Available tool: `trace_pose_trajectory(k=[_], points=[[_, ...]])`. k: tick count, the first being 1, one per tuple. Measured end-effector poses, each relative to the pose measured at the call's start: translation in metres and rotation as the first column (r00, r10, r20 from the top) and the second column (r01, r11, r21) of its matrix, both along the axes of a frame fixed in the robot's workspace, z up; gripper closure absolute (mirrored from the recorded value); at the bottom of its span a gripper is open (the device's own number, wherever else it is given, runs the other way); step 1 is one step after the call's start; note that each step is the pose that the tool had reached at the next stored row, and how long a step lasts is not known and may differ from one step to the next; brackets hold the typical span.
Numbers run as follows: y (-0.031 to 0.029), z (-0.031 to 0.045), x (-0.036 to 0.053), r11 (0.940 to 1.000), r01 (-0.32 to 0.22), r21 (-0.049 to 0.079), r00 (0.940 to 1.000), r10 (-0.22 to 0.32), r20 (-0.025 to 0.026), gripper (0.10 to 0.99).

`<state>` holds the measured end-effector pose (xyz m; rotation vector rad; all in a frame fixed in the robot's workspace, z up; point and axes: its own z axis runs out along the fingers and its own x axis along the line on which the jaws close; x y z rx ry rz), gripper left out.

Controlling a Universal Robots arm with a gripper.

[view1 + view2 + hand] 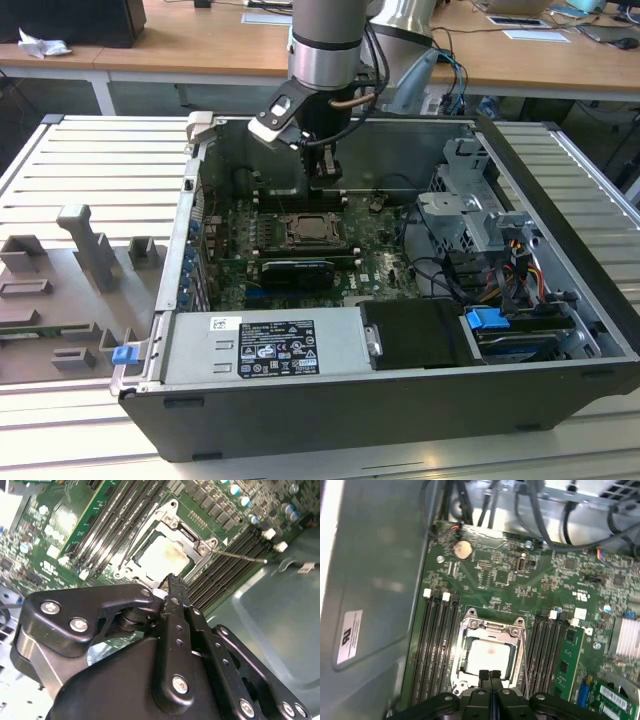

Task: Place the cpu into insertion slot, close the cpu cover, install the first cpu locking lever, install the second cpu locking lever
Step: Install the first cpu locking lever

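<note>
The small pale silver-beige square cpu [489, 656] lies in the dark square insertion slot [310, 231], at the centre of the exterior view, with the thin silver cpu cover [492, 628] flat around it. The black jaws are pressed together, empty, in the air above the board. We judge the first lever step is in hand: the thin silver wire lever [240, 556] sticks out sideways and needs pressing down until it latches.

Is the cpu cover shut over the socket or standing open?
Shut: in the first wrist view the cpu cover lies flat as a silver frame around the cpu, whose pale face shows through its window.
</note>
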<state>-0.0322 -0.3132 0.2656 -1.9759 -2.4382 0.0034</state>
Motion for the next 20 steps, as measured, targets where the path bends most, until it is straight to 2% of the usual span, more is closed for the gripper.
trace_pose_trajectory(k=[6,9,11,20], points=[[0.0000,0.0000,0.0000,0.9970,-0.078,0.000,0.9970,0.078,0.0000,0.980],[0.0000,0.0000,0.0001,0.9914,-0.131,0.000,0.9914,0.131,0.0000,0.980],[0.0000,0.0000,0.0001,0.9854,-0.170,0.000,0.9854,0.170,0.0000,0.980],[0.0000,0.0000,0.0001,0.9655,-0.260,0.000,0.9655,0.260,0.0000,0.980]])
